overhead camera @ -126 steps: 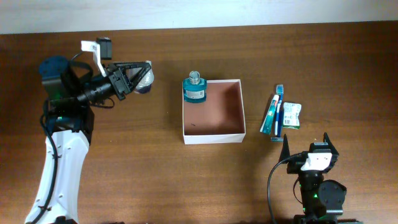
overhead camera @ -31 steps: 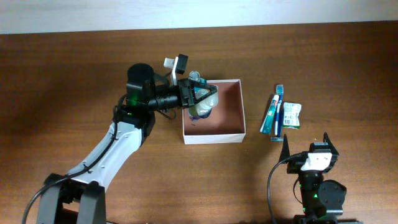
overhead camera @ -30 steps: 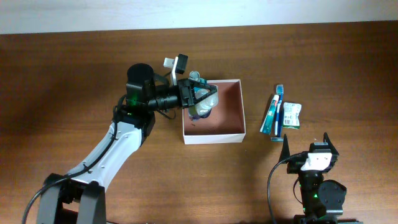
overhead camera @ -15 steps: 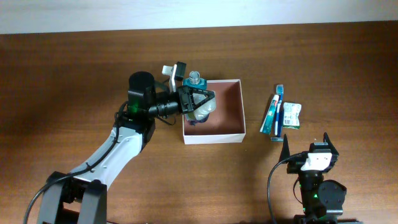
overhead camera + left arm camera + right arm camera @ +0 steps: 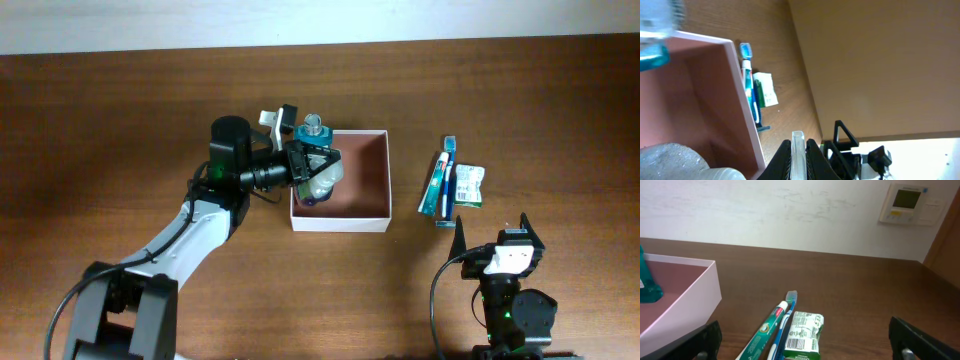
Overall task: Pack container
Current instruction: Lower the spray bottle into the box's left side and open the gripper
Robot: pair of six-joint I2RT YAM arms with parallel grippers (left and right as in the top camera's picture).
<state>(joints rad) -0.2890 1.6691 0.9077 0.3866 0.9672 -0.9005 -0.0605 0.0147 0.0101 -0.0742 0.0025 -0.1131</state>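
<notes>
We find the container (image 5: pixel 340 225) at the middle of the worktop (image 5: pixel 120 110), open side up. The left jaws are almost closed on a pale grey rounded object (image 5: pixel 322 182) and hold it over the container's left part, close to the left wall; we cannot tell whether it touches the floor. A blue bottle (image 5: pixel 313 130) stands at the container's far left corner. The right jaws stand wide apart and grip nothing, at the near side of the worktop, right of the container. A toothpaste tube (image 5: pixel 436 185) and a green packet (image 5: pixel 467 185) lie side by side right of the container, apart from it
</notes>
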